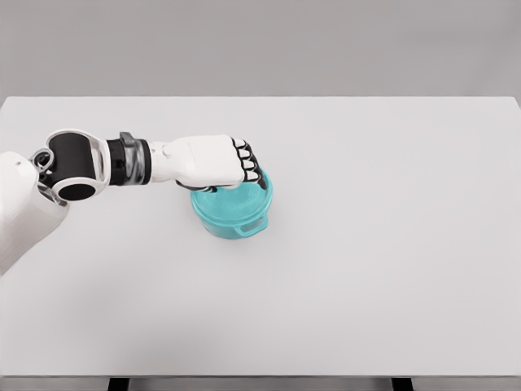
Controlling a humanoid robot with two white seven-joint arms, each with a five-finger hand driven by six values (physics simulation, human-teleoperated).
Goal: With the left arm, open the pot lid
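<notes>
A small teal pot (230,213) with a side handle (251,230) stands on the white table, left of its middle. My left hand (236,173) lies right over the top of the pot, fingers curled down onto the lid (259,181). The broad front part of the lid shows in front of the hand; the knob and the grip itself are hidden under the palm. The left arm reaches in from the left edge, forearm level across the table. The right arm does not show.
The white table (391,244) spreads wide around the pot, its front edge near the bottom of the picture and its far edge against a grey wall. No other objects stand on it.
</notes>
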